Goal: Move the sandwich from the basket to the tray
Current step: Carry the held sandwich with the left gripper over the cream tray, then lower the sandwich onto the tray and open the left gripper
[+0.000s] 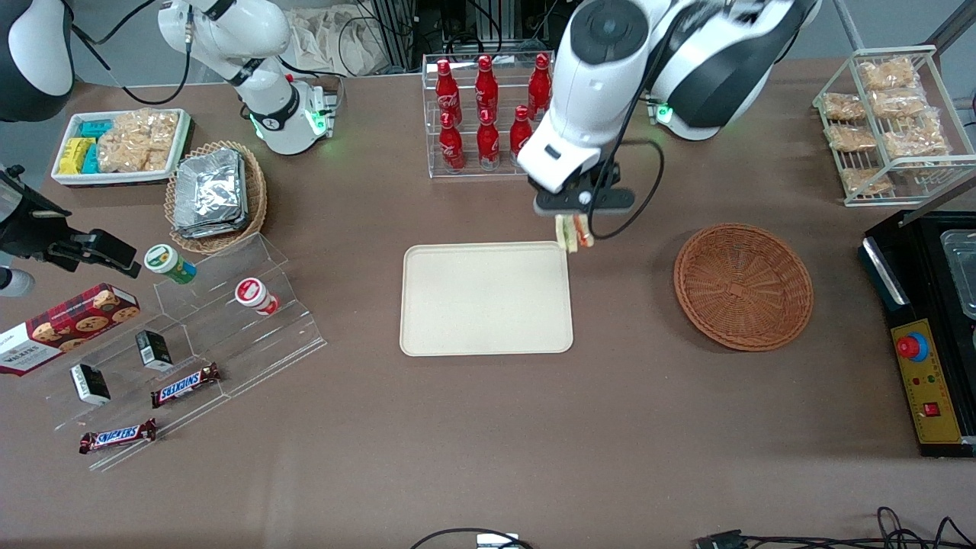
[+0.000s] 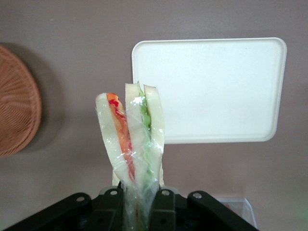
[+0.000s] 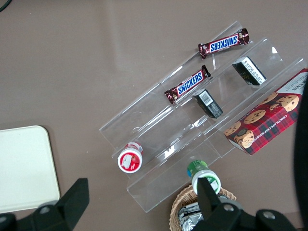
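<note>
Brown counter (image 1: 488,442) surface lies nearest the front camera and carries all listed items. Next, well below the hand and nearer the camera than it, sits the tray (image 1: 486,299), a flat cream-beige rectangle with rounded corners and nothing on it. At about the same depth, the basket (image 1: 743,286), a round reddish-brown wicker bowl, sits off to one side of the hand, toward the working arm's end of the counter, and nothing lies in it. Above the tray corner that lies farthest from the camera and closest to the basket hangs the hand (image 1: 573,221), its fingers (image 2: 166,207) clamped on the sandwich (image 2: 132,139). That sandwich, a clear-wrapped wedge of pale bread with red-orange and green filling, is held by one end and lifted clear of both tray and basket. Farther from the camera than the hand stands a clear rack of red bottles (image 1: 488,107).
</note>
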Robot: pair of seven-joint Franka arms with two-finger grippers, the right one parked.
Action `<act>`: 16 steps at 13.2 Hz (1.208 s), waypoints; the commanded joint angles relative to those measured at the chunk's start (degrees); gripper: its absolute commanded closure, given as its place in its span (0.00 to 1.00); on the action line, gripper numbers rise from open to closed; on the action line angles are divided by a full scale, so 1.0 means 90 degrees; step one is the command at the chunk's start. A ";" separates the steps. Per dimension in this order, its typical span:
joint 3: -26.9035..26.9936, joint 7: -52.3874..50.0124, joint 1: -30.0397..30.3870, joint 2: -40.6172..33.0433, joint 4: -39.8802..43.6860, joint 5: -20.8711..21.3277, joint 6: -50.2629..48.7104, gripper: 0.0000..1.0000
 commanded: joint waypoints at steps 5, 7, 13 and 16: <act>0.0089 -0.0149 0.0094 0.0873 -0.2280 0.1368 0.3348 0.90; 0.0273 -0.0236 0.0084 0.1362 -0.2252 0.1875 0.3633 0.91; 0.0411 -0.0734 0.0084 0.2203 -0.2145 0.2532 0.4328 0.91; 0.0411 -0.0745 0.0084 0.2292 -0.2106 0.2610 0.4328 0.89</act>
